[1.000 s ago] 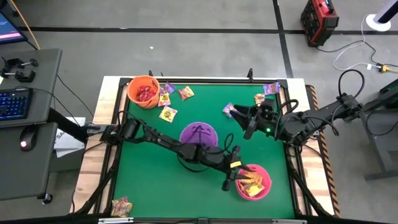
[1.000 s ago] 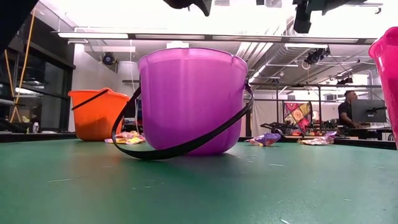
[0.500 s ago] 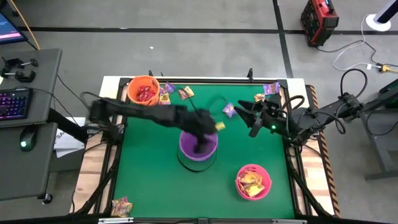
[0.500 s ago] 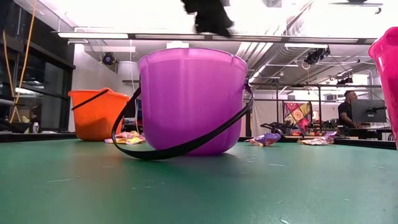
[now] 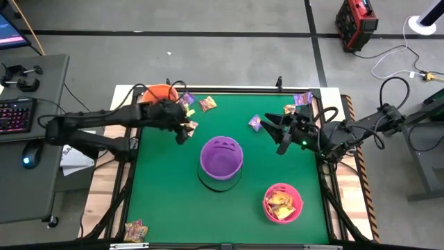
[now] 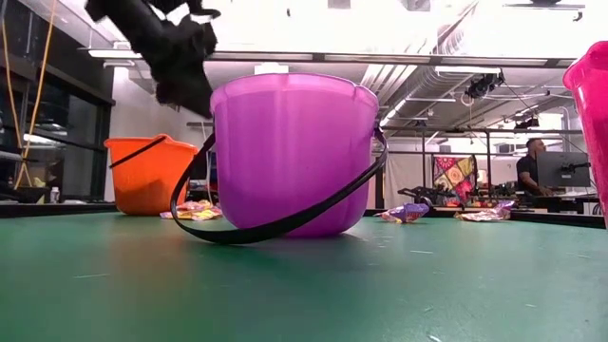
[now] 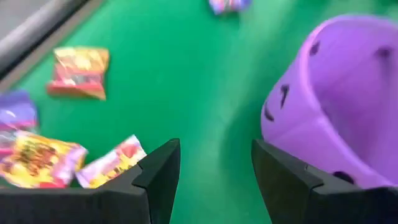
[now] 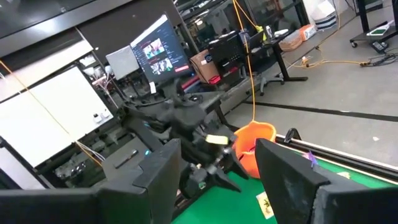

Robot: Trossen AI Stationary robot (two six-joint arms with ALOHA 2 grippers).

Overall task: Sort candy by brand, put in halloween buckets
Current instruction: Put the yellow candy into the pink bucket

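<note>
Three halloween buckets stand on the green mat: orange [image 5: 159, 99] at the far left with red candy inside, purple [image 5: 222, 156] in the middle, pink [image 5: 282, 202] at the near right with yellow candy inside. Loose candy packets [image 5: 207, 104] lie along the far edge. My left gripper [image 5: 184, 132] hangs open and tilted down above the mat, between the orange and purple buckets, over yellow packets [image 7: 112, 163]. It holds nothing. My right gripper [image 5: 277, 133] waits open and level at the right, above the mat, beside a purple packet [image 5: 255, 123].
More packets [image 5: 300, 101] lie at the far right corner, and one [image 5: 135, 230] lies on the mat at the near left corner. The purple bucket's black handle [image 6: 285, 223] lies on the mat on its near side. Free mat spreads at the near left.
My left gripper has swung from over the pink bucket at the near right, past the purple bucket, toward the far left. It now hangs by the orange bucket and has tipped to a flatter slant. The buckets and loose packets have stayed put.
</note>
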